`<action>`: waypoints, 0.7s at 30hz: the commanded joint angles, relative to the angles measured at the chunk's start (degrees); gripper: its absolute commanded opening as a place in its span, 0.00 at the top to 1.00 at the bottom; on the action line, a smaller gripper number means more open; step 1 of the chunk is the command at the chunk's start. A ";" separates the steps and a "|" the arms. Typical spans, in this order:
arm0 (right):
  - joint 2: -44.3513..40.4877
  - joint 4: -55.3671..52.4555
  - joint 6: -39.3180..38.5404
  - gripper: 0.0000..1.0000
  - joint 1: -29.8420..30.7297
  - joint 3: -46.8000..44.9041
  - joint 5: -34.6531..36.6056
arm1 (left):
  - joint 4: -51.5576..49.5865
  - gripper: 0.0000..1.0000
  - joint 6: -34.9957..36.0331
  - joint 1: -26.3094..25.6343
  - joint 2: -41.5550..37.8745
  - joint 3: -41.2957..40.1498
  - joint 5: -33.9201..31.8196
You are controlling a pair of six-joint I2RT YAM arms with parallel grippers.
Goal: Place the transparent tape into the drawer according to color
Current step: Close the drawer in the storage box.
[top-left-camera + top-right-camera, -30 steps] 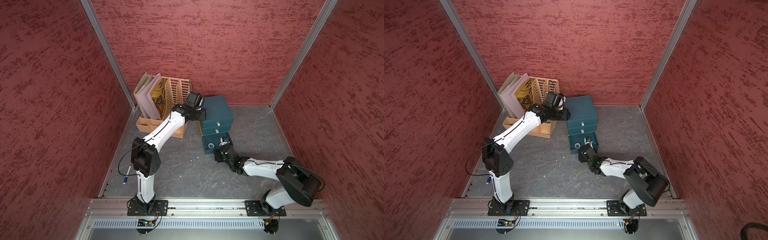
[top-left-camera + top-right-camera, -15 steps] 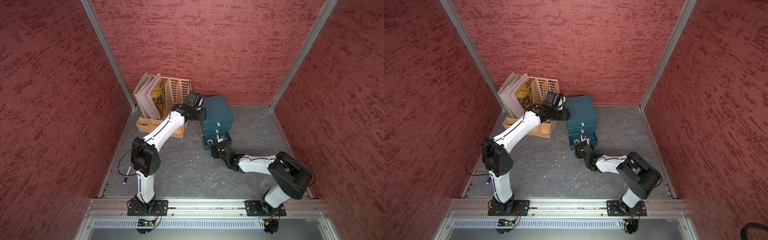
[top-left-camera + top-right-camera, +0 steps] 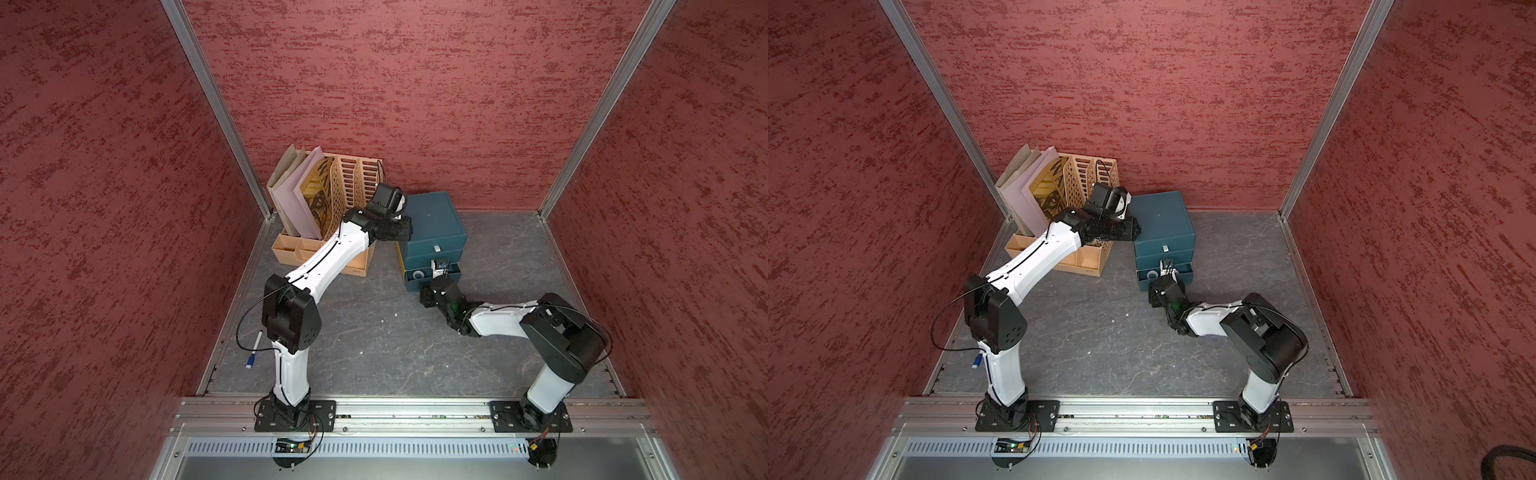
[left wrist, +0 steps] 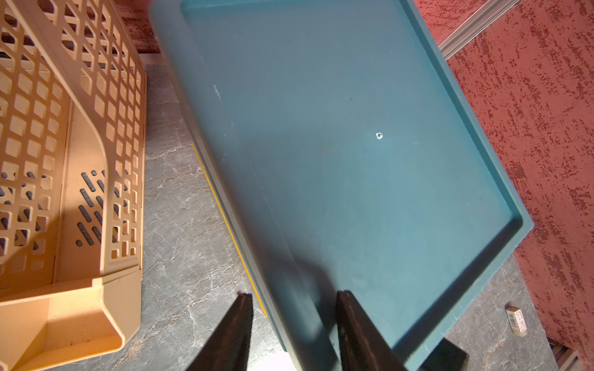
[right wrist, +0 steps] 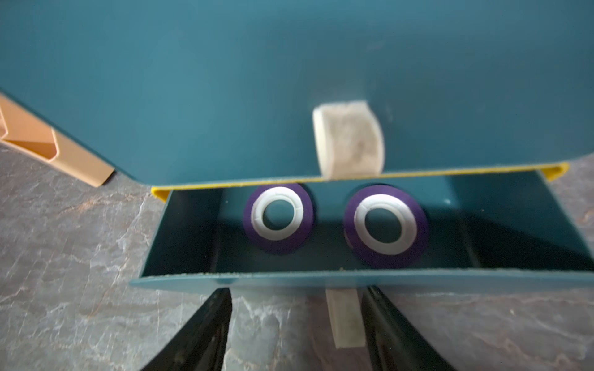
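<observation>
My left gripper sits at the side edge of the boxy dark teal plastic chest of drawers, fingers spread astride its raised rim, I judge to steady it. The chest's bottom drawer is pulled out; two glossy purple tape rolls with white ring cores lie flat inside, side by side. My right gripper faces that drawer, fingers apart either side of its pale matt pull tab, not pinching it.

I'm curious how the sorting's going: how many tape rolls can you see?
2, both purple, in the open drawer: one roll beside the other roll. More may be hidden in shut drawers.
</observation>
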 commanded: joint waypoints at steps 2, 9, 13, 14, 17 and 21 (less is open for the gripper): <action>2.02 3.95 -1.67 0.31 -1.13 2.28 -0.38 | -2.07 0.54 1.11 0.42 2.11 0.83 0.73; 3.43 4.03 -2.70 0.31 -2.50 3.90 -1.10 | -1.93 0.54 1.01 0.42 2.35 0.92 1.00; 4.31 4.93 -3.01 0.31 -3.22 4.38 -1.73 | -1.97 0.54 1.01 0.42 2.60 1.09 1.34; 4.67 5.10 -3.28 0.31 -3.37 4.61 -1.89 | -1.96 0.54 1.02 0.42 2.62 1.09 1.30; 5.71 5.39 -3.71 0.31 -3.62 5.29 -2.17 | -2.07 0.54 0.97 0.42 2.71 1.14 1.44; 6.63 5.98 -4.53 0.31 -3.84 6.08 -2.26 | -2.16 0.54 0.84 0.42 2.63 1.09 1.53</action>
